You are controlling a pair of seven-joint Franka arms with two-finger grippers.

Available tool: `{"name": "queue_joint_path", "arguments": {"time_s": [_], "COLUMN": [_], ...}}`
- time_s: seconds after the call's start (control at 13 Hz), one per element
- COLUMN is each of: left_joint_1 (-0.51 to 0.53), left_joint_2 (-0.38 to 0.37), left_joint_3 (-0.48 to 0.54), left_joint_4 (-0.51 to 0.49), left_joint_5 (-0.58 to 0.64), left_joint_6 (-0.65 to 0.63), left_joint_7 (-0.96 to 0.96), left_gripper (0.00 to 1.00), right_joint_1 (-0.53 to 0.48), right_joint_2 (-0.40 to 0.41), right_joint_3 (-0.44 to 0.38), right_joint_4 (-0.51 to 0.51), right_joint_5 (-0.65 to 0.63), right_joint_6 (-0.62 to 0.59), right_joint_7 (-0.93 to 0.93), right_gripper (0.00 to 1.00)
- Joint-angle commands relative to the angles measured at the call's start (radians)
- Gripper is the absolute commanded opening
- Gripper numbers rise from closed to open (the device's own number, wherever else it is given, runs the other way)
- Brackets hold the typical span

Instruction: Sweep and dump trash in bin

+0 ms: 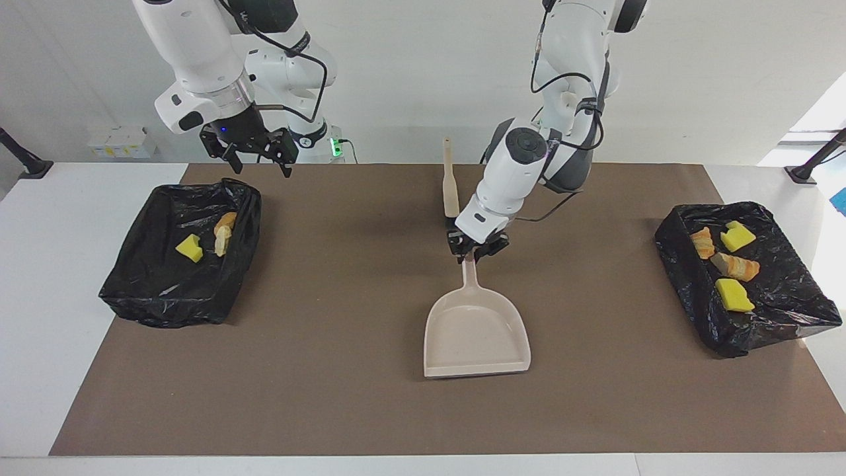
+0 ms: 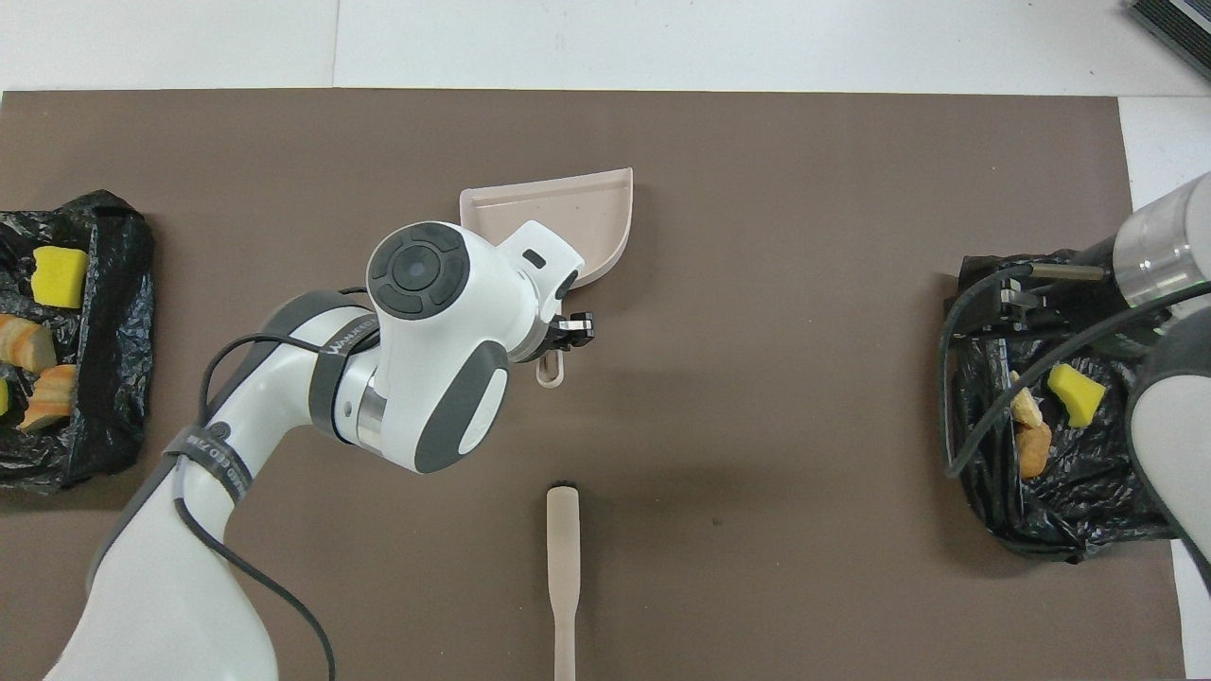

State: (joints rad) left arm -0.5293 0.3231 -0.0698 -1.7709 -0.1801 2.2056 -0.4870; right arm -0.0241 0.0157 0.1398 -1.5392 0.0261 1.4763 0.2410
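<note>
My left gripper (image 1: 473,253) (image 2: 566,334) is shut on the handle of the beige dustpan (image 1: 477,334) (image 2: 577,203). The pan is empty and sits low at the middle of the brown mat, its mouth pointing away from the robots. The trash lies in two black-lined bins. In the bin (image 1: 770,330) (image 2: 104,312) at the left arm's end are yellow sponge chunks (image 1: 733,295) and bread pieces (image 1: 735,266). The bin (image 1: 165,307) (image 2: 1041,515) at the right arm's end holds a yellow sponge (image 1: 190,248) and bread (image 1: 225,233). My right gripper (image 1: 259,165) (image 2: 989,305) hangs open over that bin's inner edge.
The beige brush (image 1: 451,185) (image 2: 562,558) lies on the mat (image 1: 330,396) nearer to the robots than the dustpan, bristles toward the pan, partly covered by my left arm in the facing view. White tabletop borders the mat.
</note>
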Motion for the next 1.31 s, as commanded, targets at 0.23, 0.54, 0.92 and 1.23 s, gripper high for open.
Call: {"name": "queue_joint_path", "arguments": {"time_s": [0.23, 0.54, 0.92, 1.23], "left_joint_1": [-0.031, 0.037, 0.198, 0.368], "left_joint_2": [0.021, -0.024, -0.05, -0.136], "left_joint_3": [0.021, 0.039, 0.041, 0.042], "left_joint_4": [0.018, 0.045, 0.18, 0.215], "left_joint_5": [-0.013, 0.043, 0.067, 0.067], "left_joint_6": [0.005, -0.064, -0.249, -0.385], "left_joint_7": [0.014, 0.021, 0.164, 0.361], "left_gripper": [1.0, 1.0, 1.0, 1.0], "right_joint_1": [-0.025, -0.027, -0.025, -0.027], "right_joint_2": [0.001, 0.006, 0.001, 0.001], "right_joint_3": [0.006, 0.004, 0.009, 0.009], "right_joint_4": [0.001, 0.002, -0.001, -0.001], "right_joint_5": [-0.017, -0.063, -0.063, -0.049], "right_joint_6": [0.033, 0.062, 0.059, 0.062], "right_joint_7": [-0.16, -0.157, -0.14, -0.137], "right_gripper": [1.0, 1.0, 1.0, 1.0]}}
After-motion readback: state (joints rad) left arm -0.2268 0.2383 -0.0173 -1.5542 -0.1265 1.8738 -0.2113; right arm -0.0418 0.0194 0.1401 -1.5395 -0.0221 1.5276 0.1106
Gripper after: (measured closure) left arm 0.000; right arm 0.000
